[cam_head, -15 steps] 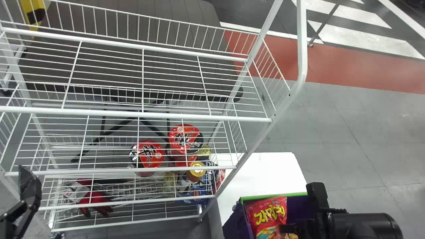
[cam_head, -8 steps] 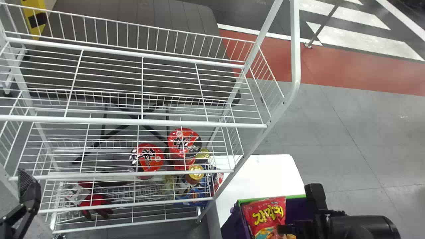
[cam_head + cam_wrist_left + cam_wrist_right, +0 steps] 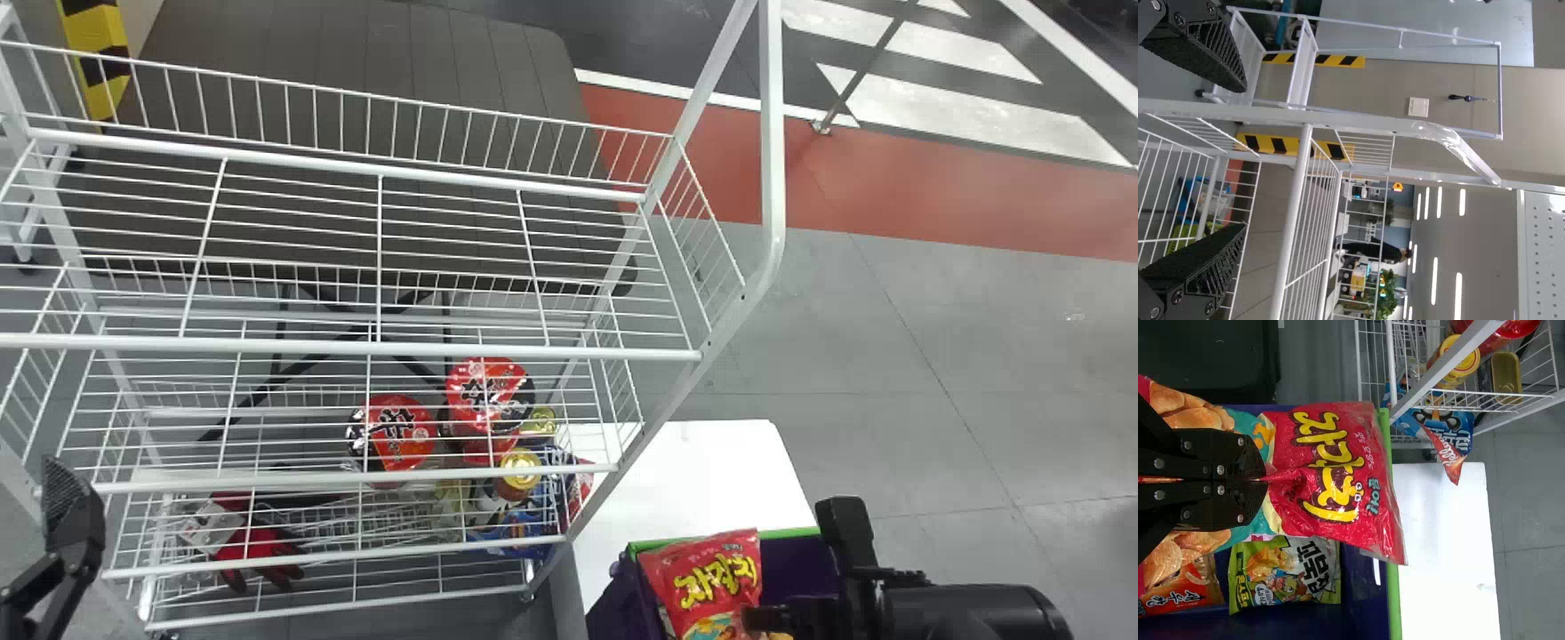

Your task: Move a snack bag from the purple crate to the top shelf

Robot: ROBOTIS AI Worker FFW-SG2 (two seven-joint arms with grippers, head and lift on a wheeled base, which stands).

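Red snack bag (image 3: 707, 573), top toward rim (image 3: 789, 533)

The snack bag (image 3: 1368, 520) is glossy plastic film, crinkled and catching the light. The purple crate (image 3: 622, 604) looks like smooth plastic, as does its green rim (image 3: 1395, 600). The rack (image 3: 356, 348) is metal wire and bar – smooth, white, softly shiny. A shallow tin (image 3: 1506, 377) gleams like gold-toned metal. The left gripper (image 3: 71, 511) is matt black, its fingers (image 3: 1201, 50) rough and ridged.

Beyond the left gripper (image 3: 71, 511), ceiling lights (image 3: 1435, 281) were lit; beside the right gripper (image 3: 757, 618), the white surface (image 3: 698, 471) was washed bright.
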